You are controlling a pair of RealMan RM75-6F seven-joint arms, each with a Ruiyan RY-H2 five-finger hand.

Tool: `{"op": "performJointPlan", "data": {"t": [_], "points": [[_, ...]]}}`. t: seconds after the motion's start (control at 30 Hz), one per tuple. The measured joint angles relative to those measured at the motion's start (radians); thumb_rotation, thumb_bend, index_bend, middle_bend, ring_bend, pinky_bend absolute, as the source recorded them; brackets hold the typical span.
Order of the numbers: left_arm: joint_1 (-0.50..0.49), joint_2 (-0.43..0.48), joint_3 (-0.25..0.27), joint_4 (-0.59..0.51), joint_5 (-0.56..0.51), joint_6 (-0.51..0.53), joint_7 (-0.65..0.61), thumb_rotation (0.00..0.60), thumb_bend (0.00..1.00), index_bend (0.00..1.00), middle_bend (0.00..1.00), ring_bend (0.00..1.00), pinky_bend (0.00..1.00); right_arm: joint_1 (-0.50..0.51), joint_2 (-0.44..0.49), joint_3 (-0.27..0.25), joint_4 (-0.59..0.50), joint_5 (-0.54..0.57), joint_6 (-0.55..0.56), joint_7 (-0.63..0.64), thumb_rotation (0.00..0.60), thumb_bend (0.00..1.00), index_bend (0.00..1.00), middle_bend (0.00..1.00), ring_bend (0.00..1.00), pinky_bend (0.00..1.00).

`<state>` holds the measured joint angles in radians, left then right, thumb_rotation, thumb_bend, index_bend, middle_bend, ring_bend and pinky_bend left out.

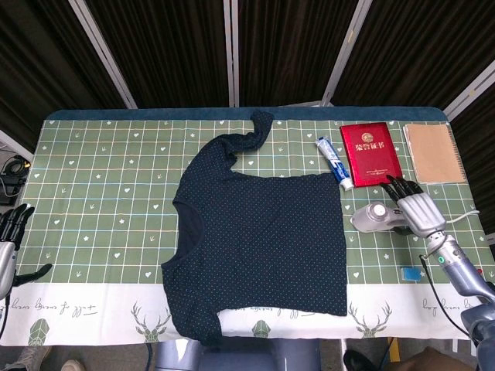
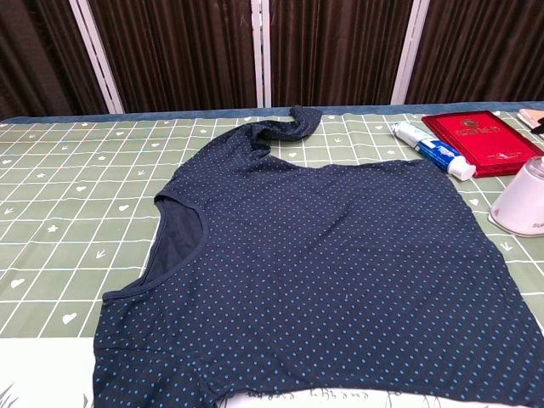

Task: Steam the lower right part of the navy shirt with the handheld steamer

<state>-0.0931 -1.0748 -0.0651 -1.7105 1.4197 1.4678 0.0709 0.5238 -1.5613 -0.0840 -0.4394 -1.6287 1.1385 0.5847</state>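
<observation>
The navy dotted shirt [image 1: 259, 247] lies flat on the green checked tablecloth, neck to the left, and fills the chest view [image 2: 323, 272]. The white handheld steamer [image 1: 374, 218] rests on the table just right of the shirt's right edge; only its head [image 2: 523, 208] shows at the chest view's right border. My right hand [image 1: 418, 207] is over the steamer's handle end with its fingers spread, not wrapped around it. My left hand [image 1: 11, 232] hangs off the table's left edge, fingers apart, holding nothing.
A toothpaste tube [image 1: 333, 162], a red booklet [image 1: 371, 153] and a tan notebook [image 1: 433, 152] lie behind the steamer at the back right. A small blue object [image 1: 411, 272] sits near the front right. The steamer's cord [image 1: 464, 216] trails right.
</observation>
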Motion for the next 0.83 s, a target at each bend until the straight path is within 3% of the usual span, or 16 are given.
{"op": "performJointPlan", "data": {"t": [0.2,0.4,0.63,0.83], "points": [[0.007,0.011,0.002,-0.008,0.015,0.015,-0.018,0.600,0.00,0.00,0.00,0.00,0.00,-0.041,0.095,0.013,-0.181,0.011,0.084,-0.042,0.600,0.00,0.00,0.00,0.00,0.00],[0.017,0.020,0.008,-0.014,0.040,0.036,-0.029,0.600,0.00,0.00,0.00,0.00,0.00,-0.104,0.233,0.025,-0.500,0.039,0.160,-0.119,0.600,0.00,0.00,0.00,0.00,0.00],[0.018,0.014,0.021,-0.006,0.074,0.040,-0.030,0.600,0.00,0.00,0.00,0.00,0.00,-0.204,0.386,0.038,-0.943,0.097,0.257,-0.410,0.600,0.00,0.00,0.00,0.00,0.00],[0.019,0.006,0.028,0.006,0.089,0.042,-0.037,0.600,0.00,0.00,0.00,0.00,0.00,-0.295,0.450,0.049,-1.168,0.158,0.333,-0.625,0.600,0.00,0.00,0.00,0.00,0.00]]}}
